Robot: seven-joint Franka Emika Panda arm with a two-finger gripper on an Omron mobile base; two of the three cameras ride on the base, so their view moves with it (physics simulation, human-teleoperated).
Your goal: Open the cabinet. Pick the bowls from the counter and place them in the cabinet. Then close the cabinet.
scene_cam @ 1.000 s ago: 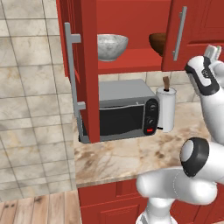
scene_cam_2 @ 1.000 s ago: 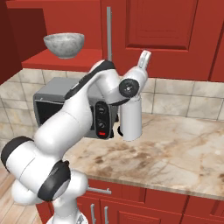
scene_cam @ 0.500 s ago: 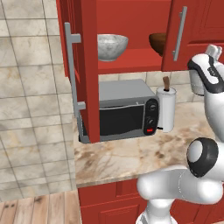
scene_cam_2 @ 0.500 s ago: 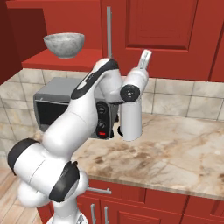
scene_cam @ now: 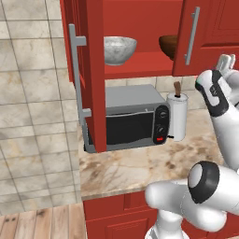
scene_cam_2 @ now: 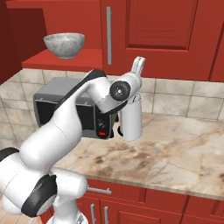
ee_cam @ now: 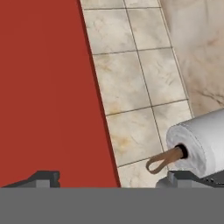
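Red wood makes up the cabinet, which hangs on the wall above the desk; its left door stands swung out edge-on toward the left base camera, with a long grey bar handle on its outer face, while the right door with its own grey handle covers much of the opening's right side. On the red inner shelf sit both bowls: the speckled grey-white bowl toward the left and the dark brown bowl to its right, partly hidden behind the right door's edge. From the right base view the grey-white bowl shows on the shelf, just left of the door's handle. Below the cabinet a grey microwave stands on the marbled desk against the tiled wall, and just beside it on the right is an upright white paper towel roll with a brown holder tip poking from its top. The robot's hand is raised in front of the lower edge of the right door, above the paper towel roll, pointing forward. In the hand view its two dark fingertips stand wide apart with nothing between them, the red door face on one side and the paper towel roll on the other, against the tiles.
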